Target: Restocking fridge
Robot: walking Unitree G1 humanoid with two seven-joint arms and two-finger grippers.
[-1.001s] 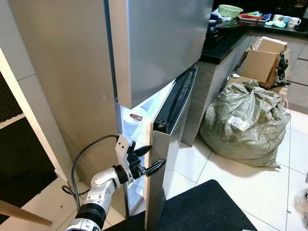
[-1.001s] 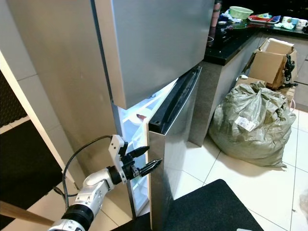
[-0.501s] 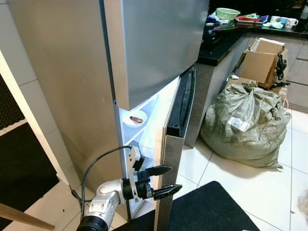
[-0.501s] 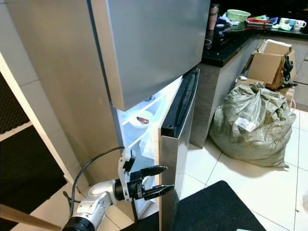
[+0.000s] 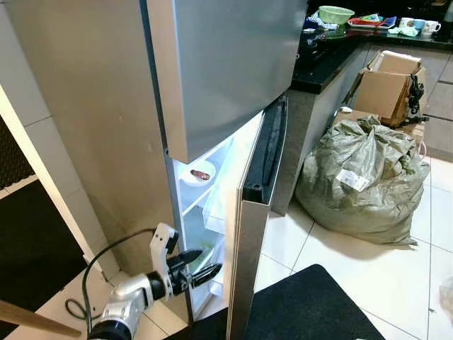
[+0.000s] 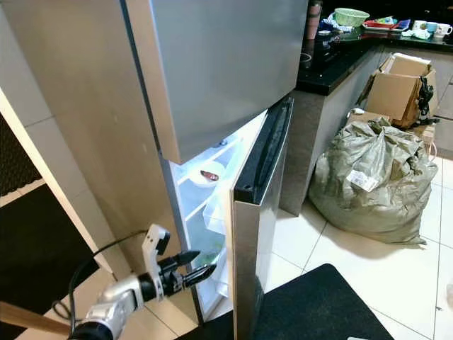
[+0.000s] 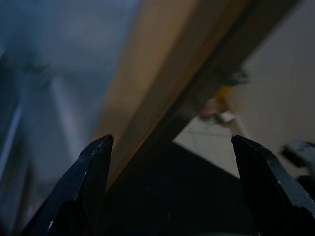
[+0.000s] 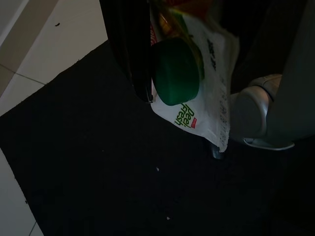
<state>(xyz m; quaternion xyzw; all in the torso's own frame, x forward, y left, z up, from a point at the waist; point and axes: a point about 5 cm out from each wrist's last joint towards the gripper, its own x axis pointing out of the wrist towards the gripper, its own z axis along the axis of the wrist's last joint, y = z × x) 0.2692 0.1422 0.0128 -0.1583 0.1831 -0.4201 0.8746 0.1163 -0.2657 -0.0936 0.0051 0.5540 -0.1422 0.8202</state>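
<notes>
Jaws of the left gripper (image 5: 200, 265) stand spread and empty just left of the half-open steel fridge door (image 5: 249, 234), while the right gripper (image 8: 147, 54) pinches a white green-capped pouch (image 8: 189, 83).

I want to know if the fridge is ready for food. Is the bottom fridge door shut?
No, the lower fridge door stands swung open, showing the lit shelves and a small white bowl inside.

A bulging grey sack (image 5: 362, 178) sits on white tiles beside cardboard boxes (image 5: 388, 86) and a black mat (image 5: 311, 308).
</notes>
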